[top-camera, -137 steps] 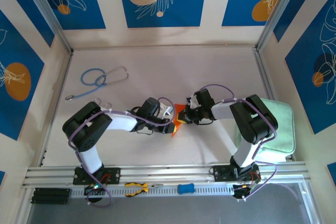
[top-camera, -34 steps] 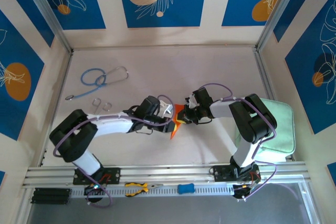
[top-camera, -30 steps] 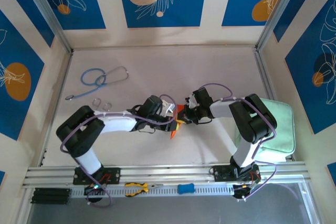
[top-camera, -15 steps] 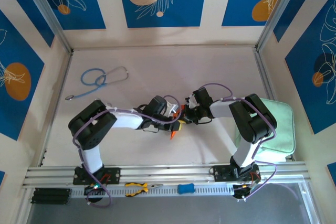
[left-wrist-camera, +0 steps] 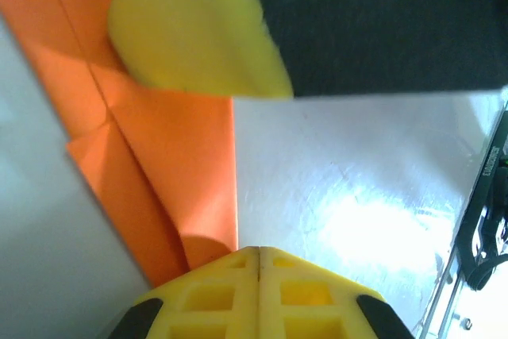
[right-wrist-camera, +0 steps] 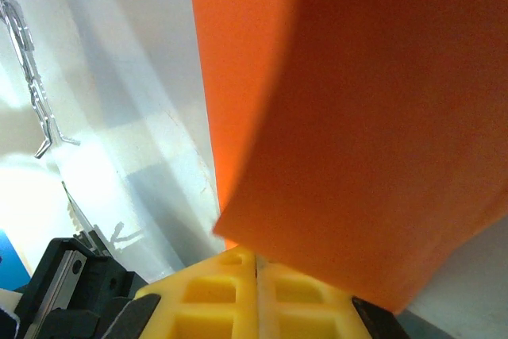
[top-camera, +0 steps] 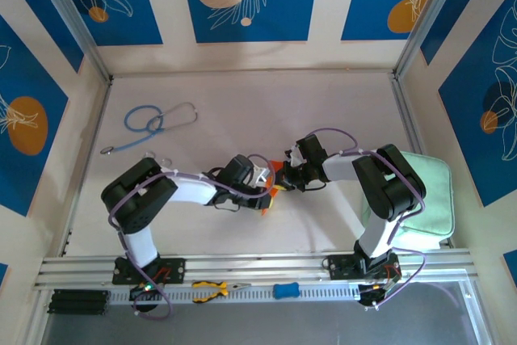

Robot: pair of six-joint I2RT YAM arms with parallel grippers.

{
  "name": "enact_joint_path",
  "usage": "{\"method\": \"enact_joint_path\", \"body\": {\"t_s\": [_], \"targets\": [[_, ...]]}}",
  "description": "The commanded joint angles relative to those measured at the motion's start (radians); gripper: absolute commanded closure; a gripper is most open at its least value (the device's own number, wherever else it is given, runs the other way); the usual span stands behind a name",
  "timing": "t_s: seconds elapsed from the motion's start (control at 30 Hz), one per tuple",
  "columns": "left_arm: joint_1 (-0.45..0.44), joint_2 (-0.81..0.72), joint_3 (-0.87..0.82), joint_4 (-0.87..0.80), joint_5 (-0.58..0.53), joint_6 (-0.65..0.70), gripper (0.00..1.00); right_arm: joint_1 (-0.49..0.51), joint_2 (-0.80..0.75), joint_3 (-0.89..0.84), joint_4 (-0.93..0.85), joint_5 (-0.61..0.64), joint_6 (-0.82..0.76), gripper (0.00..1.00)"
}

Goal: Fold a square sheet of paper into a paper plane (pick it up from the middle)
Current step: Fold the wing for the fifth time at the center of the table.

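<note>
Orange paper [left-wrist-camera: 159,156] is plain; lettering on the black bar [left-wrist-camera: 493,166] is illegible.

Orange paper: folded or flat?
Folded. The orange paper shows creases and an overlapping flap in the left wrist view.

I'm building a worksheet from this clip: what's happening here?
A robot is folding an orange sheet of paper, already creased, in the middle of the table. Its left end effector and right end effector, both shut, meet at it from opposite sides; whether either pinches or presses it is unclear. No finished plane yet.
</note>
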State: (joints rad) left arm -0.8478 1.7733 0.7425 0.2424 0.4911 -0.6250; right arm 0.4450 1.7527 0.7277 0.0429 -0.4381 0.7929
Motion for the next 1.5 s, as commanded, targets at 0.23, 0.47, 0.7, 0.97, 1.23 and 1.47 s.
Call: {"method": "enact_joint_path", "body": {"t_s": [0.23, 0.47, 0.7, 0.97, 1.23, 1.47], "targets": [[-0.054, -0.095, -0.096, -0.227, -0.095, 0.042, 0.96, -0.006, 0.034, -0.002, -0.076, 0.073, -0.012, 0.96], [-0.054, -0.226, -0.08, -0.219, -0.134, 0.039, 0.98, -0.006, 0.031, -0.001, -0.08, 0.074, -0.012, 0.96], [-0.055, -0.235, -0.019, -0.116, -0.095, 0.026, 0.97, -0.004, 0.031, 0.003, -0.083, 0.073, -0.012, 0.96], [-0.068, -0.074, 0.064, -0.1, -0.034, 0.023, 0.94, -0.001, 0.031, 0.007, -0.088, 0.073, -0.014, 0.96], [-0.07, -0.058, -0.065, -0.129, -0.06, 0.0, 0.96, -0.003, 0.024, 0.008, -0.092, 0.07, -0.017, 0.96], [-0.07, -0.154, -0.163, -0.099, -0.047, -0.035, 0.98, -0.004, 0.014, 0.01, -0.095, 0.066, -0.014, 0.96]]}}
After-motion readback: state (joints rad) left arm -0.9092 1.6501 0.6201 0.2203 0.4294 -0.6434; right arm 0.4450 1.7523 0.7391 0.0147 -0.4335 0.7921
